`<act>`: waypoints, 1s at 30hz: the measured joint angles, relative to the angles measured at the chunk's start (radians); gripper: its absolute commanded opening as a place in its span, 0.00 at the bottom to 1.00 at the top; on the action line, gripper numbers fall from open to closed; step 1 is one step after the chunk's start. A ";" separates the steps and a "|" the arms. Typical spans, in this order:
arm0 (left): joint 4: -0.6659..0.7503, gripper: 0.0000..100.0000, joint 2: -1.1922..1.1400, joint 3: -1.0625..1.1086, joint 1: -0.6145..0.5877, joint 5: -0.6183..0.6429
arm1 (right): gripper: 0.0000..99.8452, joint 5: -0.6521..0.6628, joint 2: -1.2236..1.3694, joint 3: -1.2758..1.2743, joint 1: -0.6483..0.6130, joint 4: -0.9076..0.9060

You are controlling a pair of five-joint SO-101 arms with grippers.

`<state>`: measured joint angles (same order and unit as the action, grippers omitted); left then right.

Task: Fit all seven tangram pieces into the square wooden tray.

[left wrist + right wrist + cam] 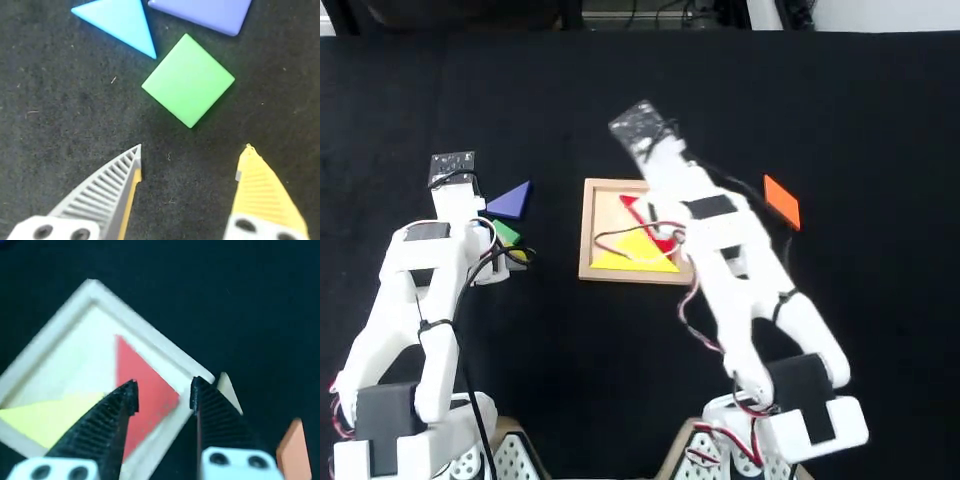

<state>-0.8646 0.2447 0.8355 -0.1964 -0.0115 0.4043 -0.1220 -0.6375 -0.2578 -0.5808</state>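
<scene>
The square wooden tray (585,240) lies mid-table with a red triangle (642,217) and a yellow triangle (635,255) inside it. My right gripper (164,387) hovers open just above the red triangle (147,390), near the tray rim (152,335). The yellow triangle (45,420) lies beside it. Left of the tray sit a green square (188,80), a light blue triangle (117,22) and a purple piece (202,12). My left gripper (192,150) stands open just short of the green square, holding nothing. An orange piece (782,200) lies right of the tray.
The table is covered in black cloth. The right arm (730,260) stretches over the tray's right side and hides part of it. Bare cloth extends across the far half of the table and between the two arm bases.
</scene>
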 measured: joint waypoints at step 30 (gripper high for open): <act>0.000 0.31 0.000 0.000 0.000 0.000 | 0.01 0.002 0.253 0.319 0.069 -0.440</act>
<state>-0.8646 0.2447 0.8355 -0.1964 -0.0115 0.4058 0.1312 -0.3184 -0.1887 -1.0211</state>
